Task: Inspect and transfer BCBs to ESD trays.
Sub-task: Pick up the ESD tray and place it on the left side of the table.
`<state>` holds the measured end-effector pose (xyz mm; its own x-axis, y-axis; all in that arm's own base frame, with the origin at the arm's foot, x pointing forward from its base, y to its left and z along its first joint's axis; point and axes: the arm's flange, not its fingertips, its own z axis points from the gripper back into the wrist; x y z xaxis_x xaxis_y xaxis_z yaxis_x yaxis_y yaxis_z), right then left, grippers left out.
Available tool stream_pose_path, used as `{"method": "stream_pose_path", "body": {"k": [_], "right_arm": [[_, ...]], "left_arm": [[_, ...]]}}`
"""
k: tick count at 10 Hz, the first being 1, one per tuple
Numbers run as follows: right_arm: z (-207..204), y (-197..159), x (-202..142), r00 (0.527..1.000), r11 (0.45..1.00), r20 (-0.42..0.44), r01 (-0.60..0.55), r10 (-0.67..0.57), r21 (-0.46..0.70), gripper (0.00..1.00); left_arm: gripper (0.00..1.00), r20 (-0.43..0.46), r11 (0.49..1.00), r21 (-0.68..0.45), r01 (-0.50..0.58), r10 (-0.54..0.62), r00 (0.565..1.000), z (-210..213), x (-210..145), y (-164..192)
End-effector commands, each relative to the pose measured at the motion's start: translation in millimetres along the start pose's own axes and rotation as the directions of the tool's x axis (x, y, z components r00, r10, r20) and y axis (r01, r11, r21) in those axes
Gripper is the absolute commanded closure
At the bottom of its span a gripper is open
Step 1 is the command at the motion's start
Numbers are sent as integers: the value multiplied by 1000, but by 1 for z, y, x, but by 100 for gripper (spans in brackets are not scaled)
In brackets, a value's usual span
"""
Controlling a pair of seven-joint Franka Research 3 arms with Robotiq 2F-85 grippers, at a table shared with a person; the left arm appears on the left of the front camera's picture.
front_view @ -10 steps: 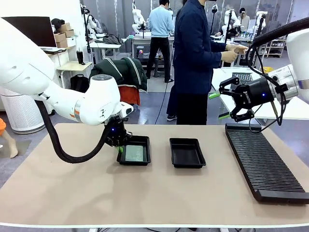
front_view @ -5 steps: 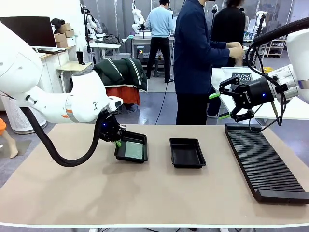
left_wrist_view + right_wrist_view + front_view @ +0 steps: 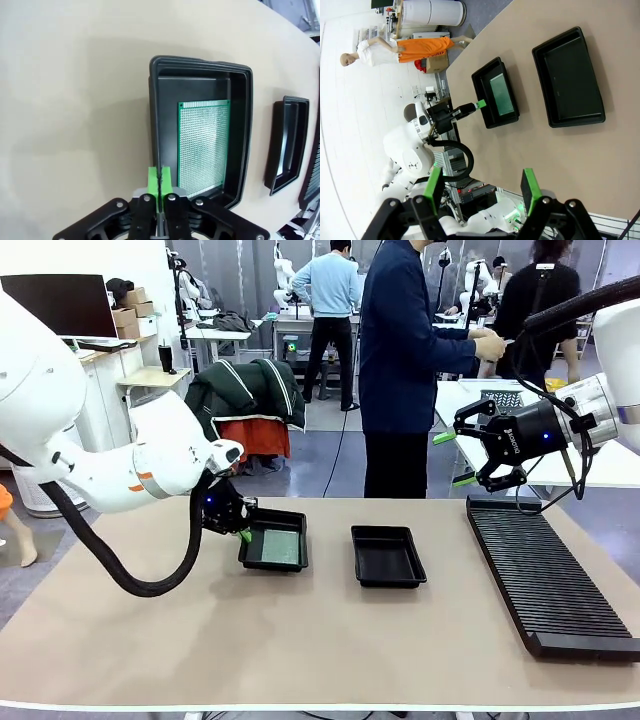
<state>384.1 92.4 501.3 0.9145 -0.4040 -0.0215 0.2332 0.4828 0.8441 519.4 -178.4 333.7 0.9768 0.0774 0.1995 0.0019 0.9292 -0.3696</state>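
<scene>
A black ESD tray (image 3: 303, 546) with one green BCB (image 3: 272, 548) flat on its floor sits left of centre, tipped slightly up off the table on its left side. My left gripper (image 3: 243, 535) is shut on that tray's left rim. In the left wrist view the green pads (image 3: 154, 179) pinch the rim (image 3: 200, 62) near a corner, with the BCB (image 3: 202, 142) beside them. A second ESD tray (image 3: 385, 531) lies bare at the middle. My right gripper (image 3: 455, 458) hangs open and holds nothing, above the table's far right; its own view looks down on both trays (image 3: 487, 95) (image 3: 570, 75).
A long black ribbed rack (image 3: 545, 580) runs along the right side of the table. A person in a dark blue coat (image 3: 405, 360) stands at the far edge, turned to the right. Bare tabletop stretches across the front.
My left arm has drawn back to the left and risen a little, taking the tray with the BCB along and tilting it. The right arm has stayed still.
</scene>
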Motion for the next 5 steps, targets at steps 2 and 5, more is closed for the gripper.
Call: {"method": "stream_pose_path", "body": {"k": [2, 5], "right_arm": [[-1, -1, 1, 1000, 1000, 0, -3, 3, 15, 18], [-1, -1, 1, 1000, 1000, 0, -3, 3, 15, 18]], "left_arm": [[97, 49, 991, -133, 23, -17, 999, 4, -13, 33], [97, 96, 979, -198, 36, -17, 995, 18, -17, 64]]}}
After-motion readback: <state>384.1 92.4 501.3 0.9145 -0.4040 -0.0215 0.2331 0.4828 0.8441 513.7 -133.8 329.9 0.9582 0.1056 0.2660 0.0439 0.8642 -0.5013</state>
